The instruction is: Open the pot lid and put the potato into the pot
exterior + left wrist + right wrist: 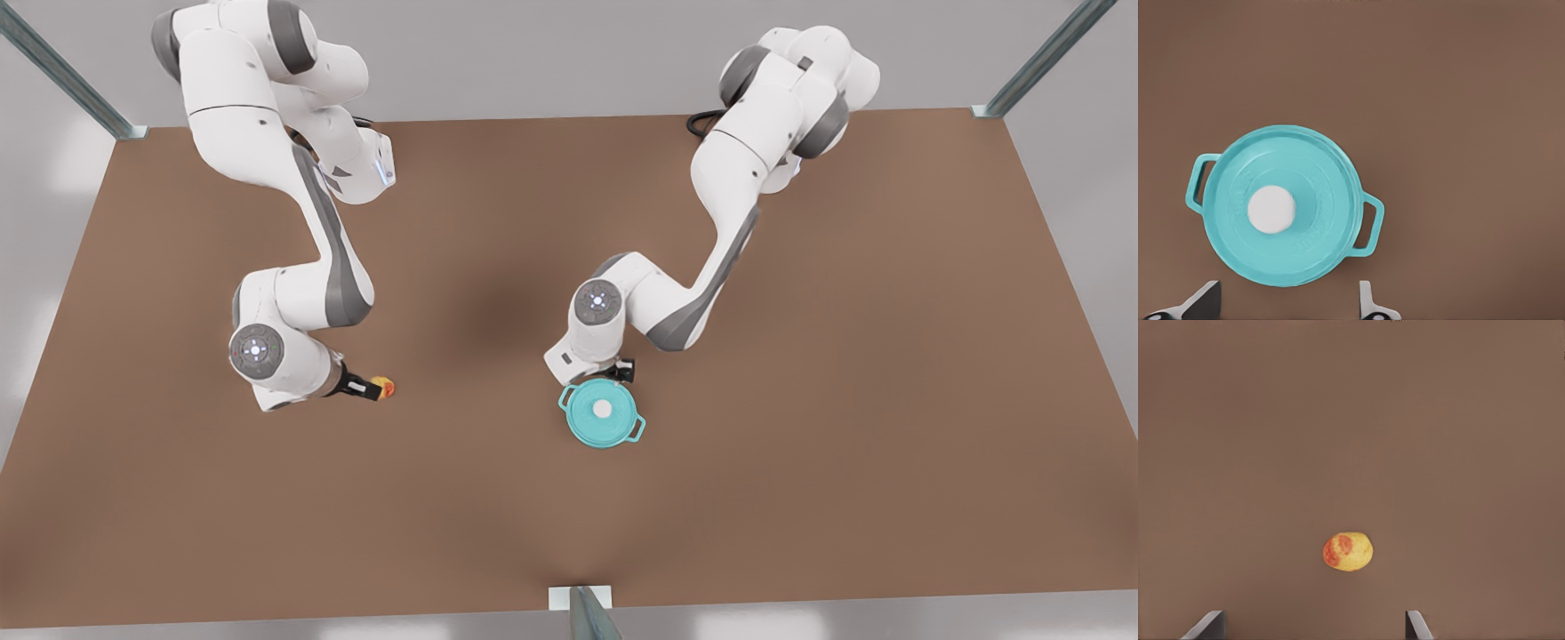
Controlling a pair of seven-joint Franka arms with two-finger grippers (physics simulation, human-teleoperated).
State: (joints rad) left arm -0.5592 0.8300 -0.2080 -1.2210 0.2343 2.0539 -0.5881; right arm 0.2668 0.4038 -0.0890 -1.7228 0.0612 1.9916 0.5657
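Front view: brown flat table (800,444). Small round teal pot (604,414) with two loop handles, closed by flat teal pot lid (589,411) with white centre knob, stands mid-table. Left gripper (620,372) sits just beside the pot's far rim, on the front view's right. Tiny yellow potato (387,387) with orange-red patches lies well apart on the front view's left, just beyond the right gripper (363,388).

Left wrist view: left gripper's fingertips (1368,303) spread apart, empty; lid seated squarely, knob ahead of them.

Right wrist view: right gripper's fingertips (1415,625) spread apart, empty; potato (1347,551) rests on the table ahead, between their lines. Right arm nearer potato; left arm nearer lid.
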